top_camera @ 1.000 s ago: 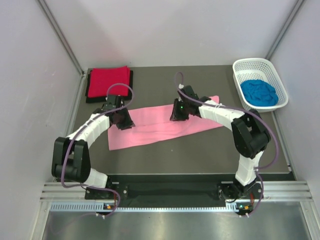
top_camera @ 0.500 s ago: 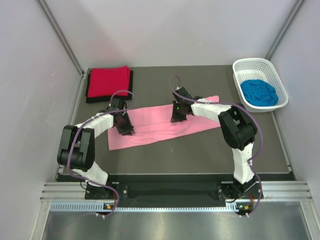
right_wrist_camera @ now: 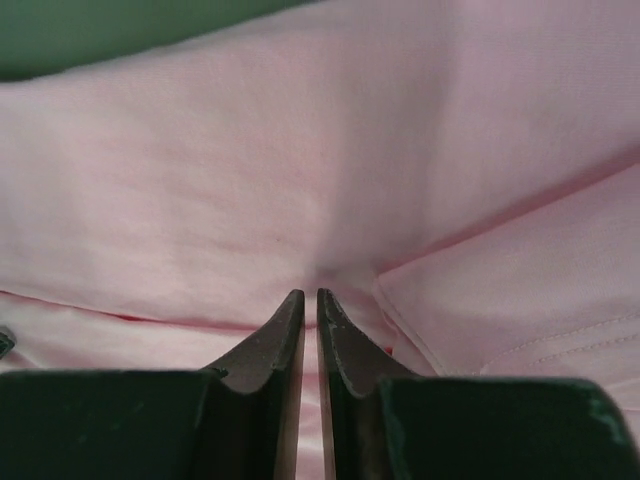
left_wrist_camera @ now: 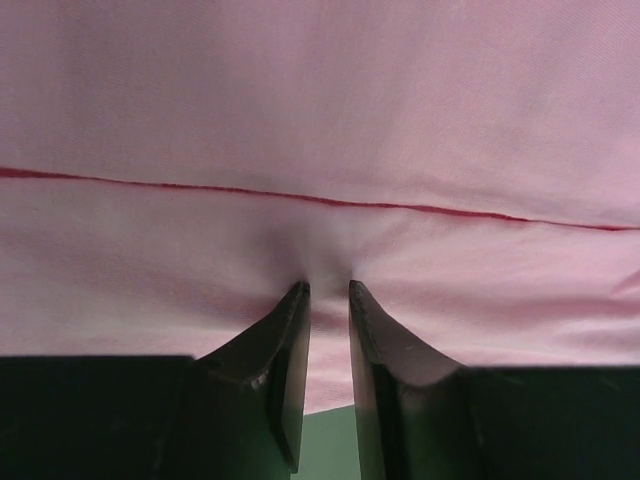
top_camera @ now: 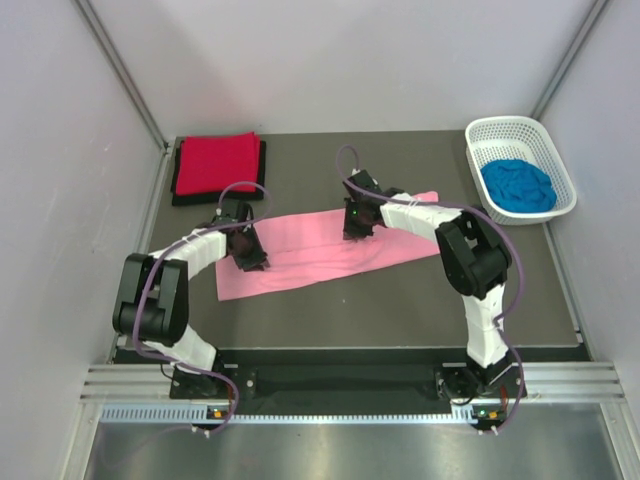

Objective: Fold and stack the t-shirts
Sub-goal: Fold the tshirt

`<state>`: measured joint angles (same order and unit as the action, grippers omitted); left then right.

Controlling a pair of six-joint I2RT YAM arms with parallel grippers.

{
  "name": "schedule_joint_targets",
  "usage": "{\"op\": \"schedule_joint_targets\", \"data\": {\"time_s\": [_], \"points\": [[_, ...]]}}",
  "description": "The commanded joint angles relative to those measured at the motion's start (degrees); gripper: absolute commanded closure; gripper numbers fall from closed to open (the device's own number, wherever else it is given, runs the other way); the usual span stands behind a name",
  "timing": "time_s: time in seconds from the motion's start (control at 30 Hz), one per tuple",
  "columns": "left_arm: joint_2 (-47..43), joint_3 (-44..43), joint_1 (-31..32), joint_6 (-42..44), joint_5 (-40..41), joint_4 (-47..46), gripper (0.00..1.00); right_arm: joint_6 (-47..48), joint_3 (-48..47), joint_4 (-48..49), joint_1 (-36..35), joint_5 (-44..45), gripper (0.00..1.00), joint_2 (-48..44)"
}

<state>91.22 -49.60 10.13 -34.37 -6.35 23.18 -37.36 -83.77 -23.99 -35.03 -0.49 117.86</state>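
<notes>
Nearest the lower edge of the top view, both arms have drawn their elbows in over the last second: the right arm's elbow sat out toward the right side of the frame and now stands closer to the middle, and the left arm's has risen the same way. Further up, on the dark table (top_camera: 400, 295), the pink t-shirt (top_camera: 310, 255) lies as a long folded band across the centre, unmoved so far. The left gripper (top_camera: 248, 252) bears down on the band's left part, its jaws part open on pink cloth that puckers at the tips, as it was a second ago. The right gripper (top_camera: 356, 222) sits on the band's upper edge near the middle; its jaws have just drawn nearly together on a crease of the same cloth. Both forearms reach inward with wrists tipped down. With the left pinch not yet made, the shirt is not yet ready for lifting into its next fold. At the upper left, the folded red t-shirt (top_camera: 215, 160) rests on the black t-shirt (top_camera: 200, 200); at the upper right, the blue t-shirt (top_camera: 515, 185) waits crumpled in the basket (top_camera: 510, 125).
</notes>
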Motion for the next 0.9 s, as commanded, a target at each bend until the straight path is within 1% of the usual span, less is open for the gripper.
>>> {"op": "schedule_joint_targets", "data": {"time_s": [0.0,0.03,0.1,0.13,0.17,0.23,0.27,0.3,0.37,0.4,0.47,0.5,0.53,0.73,0.8,0.87], "points": [[-1.48,0.83,-0.46,0.19,4.33,1.17,0.72,1.24,-4.74,-2.37,-0.66,1.63,0.89,-2.1],[-2.01,1.26,-0.46,-0.08,3.98,0.64,0.71,2.02,-4.74,-2.38,-0.92,1.55,0.83,-2.63],[-3.15,1.96,-0.46,-0.08,3.27,0.11,0.71,4.65,-4.13,-0.28,-1.18,-1.16,0.78,-4.04],[-3.33,2.05,-0.46,0.09,3.45,0.29,0.71,8.24,-3.34,0.51,-1.27,-1.96,0.75,-4.22],[-3.24,2.23,-0.46,0.44,3.62,0.64,0.71,10.1,-3.16,0.87,-1.27,-2.49,0.76,-4.39],[-3.33,2.41,-0.46,0.71,4.15,0.99,0.71,17.04,-2.29,2.88,-0.84,-6.6,0.77,-5.01],[-3.33,2.41,-0.46,0.71,4.33,1.08,0.71,19.93,-2.1,3.76,-0.4,-9.67,0.77,-5.19],[-3.5,2.58,-0.46,0.53,4.41,0.99,0.71,25.44,-2.45,3.77,-0.22,-13.88,0.77,-5.1],[-4.12,2.76,-0.46,0.01,3.89,0.64,0.71,32.06,-3.86,2.72,0.31,-17.25,0.77,-4.84],[-4.38,2.76,-0.46,0.0,2.84,0.55,0.71,37.66,-4.12,2.11,0.31,-18.39,0.77,-4.66],[-4.91,1.97,-0.46,0.0,1.35,0.99,0.71,43.49,-6.22,-1.31,0.4,-19.54,0.76,-3.79],[-5.17,1.53,-0.38,0.09,0.47,1.86,0.7,48.04,-7.19,-2.8,0.57,-22.42,0.75,-2.56],[-5.44,0.66,-0.46,0.27,0.11,2.65,0.7,49.91,-9.2,-5.78,0.66,-23.49,0.71,-1.86],[-11.23,-1.11,-0.46,1.15,-0.24,6.08,0.69,58.1,-11.24,-10.27,3.12,-31.23,0.63,0.52],[-12.03,-0.93,-0.46,0.62,-3.04,6.35,0.69,61.08,-12.2,-12.3,3.38,-32.55,0.62,1.83],[-11.94,0.03,-0.46,0.01,-4.8,6.27,0.7,63.19,-14.57,-16.43,3.56,-33.43,0.63,3.94]]}}
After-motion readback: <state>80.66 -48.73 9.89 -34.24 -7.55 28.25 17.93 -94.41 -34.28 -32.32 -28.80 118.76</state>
